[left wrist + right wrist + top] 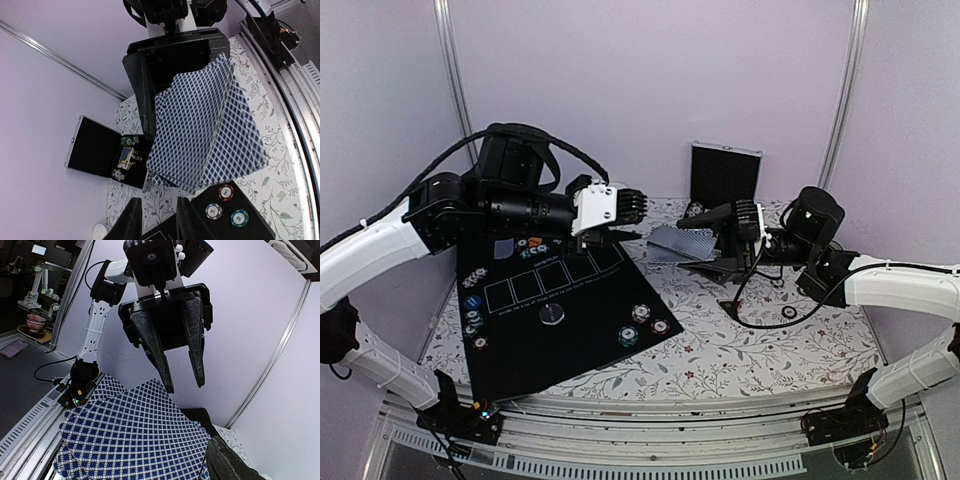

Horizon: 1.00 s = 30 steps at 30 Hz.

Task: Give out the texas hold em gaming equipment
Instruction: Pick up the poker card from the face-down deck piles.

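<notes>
Right pincer (pixel 695 240) pinches a fan of playing cards (pixel 205 135), the blue-grey patterned backs turned to the left wrist camera. One black finger (pixel 146 107) runs along the fan's edge; the other is hidden behind the cards. No view shows the card faces, and the overlap stops us from counting the cards.

Left pincer (pixel 185 386) points at the fan from the opposite side. Its fingers (pixel 157 350) are spread a little and the gap between them is bare. The tips stand very near the fan's corner, but we cannot tell whether they touch it.

Just beside the left pincer's tips, three poker chips (pixel 226 191) lie on a corner of the black mat (pixel 255 227), which the frame edge cuts off. From above, the mat stretches under and behind the left pincer. It carries a round grey button (pixel 552 314) and more chips in two clusters, with markings too small to read.

Beyond the right pincer stands the open black case (pixel 725 172). The left wrist view shows a few chips inside it, and the rest is blurred. A small white round thing is half cut off at the bottom edge of that view, left of the left pincer's fingers.
</notes>
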### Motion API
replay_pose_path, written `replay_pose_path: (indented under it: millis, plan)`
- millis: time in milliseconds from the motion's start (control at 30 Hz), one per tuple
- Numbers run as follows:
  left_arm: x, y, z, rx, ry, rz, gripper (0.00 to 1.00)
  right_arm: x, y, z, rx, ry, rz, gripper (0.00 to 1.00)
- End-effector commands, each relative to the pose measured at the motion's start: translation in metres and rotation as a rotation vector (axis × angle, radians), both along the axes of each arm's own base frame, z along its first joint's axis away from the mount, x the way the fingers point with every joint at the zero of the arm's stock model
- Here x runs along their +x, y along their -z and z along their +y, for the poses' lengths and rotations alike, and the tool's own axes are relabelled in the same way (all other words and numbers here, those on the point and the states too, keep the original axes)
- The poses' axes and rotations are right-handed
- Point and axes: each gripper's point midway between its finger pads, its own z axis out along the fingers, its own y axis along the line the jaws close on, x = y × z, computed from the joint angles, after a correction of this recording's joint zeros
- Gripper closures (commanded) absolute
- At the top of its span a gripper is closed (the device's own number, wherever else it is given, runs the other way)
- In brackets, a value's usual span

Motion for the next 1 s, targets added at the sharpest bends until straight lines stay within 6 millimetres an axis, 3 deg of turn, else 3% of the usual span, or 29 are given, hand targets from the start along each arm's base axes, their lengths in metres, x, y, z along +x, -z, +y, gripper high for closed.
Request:
replay_pose_path:
  millis: [0, 967]
  plan:
    - [-0.005, -0.022, -0.006, -0.053, 0.030, -0.024, 0.73, -0.002, -0.016, -0.003, 0.029, -0.007, -0.038, 0.41]
    - [-0.012, -0.007, -0.009, -0.018, 0.063, 0.026, 0.70, -0.001, -0.016, -0.004, 0.029, -0.002, -0.040, 0.41]
